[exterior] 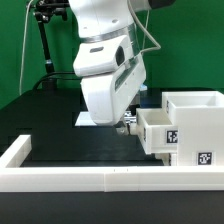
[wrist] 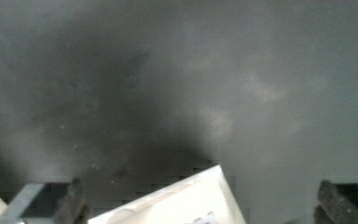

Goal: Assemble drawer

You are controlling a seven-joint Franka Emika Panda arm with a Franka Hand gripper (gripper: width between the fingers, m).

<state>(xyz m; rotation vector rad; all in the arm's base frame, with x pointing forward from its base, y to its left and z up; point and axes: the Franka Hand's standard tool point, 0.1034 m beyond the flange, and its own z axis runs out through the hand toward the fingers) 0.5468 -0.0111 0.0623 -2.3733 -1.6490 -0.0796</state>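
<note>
Wall (exterior: 60, 180): low and white, it edges the near side of the table (exterior: 60, 125); judged a limit on any low sweep toward it.
Open room: bare black table lies at the exterior view's left, the freest side for a retreat.
Gripper (exterior: 127, 124): down by the tray's knob; in the wrist view its fingers (wrist: 39, 203) stand spread, gripping nothing.
Tray (exterior: 160, 128): partly inside the shell (exterior: 195, 125), at the exterior view's right.
Risk: a skewed push could jam the tray or shift the shell.
Marker board (exterior: 88, 118): behind the arm, mostly hidden.
</note>
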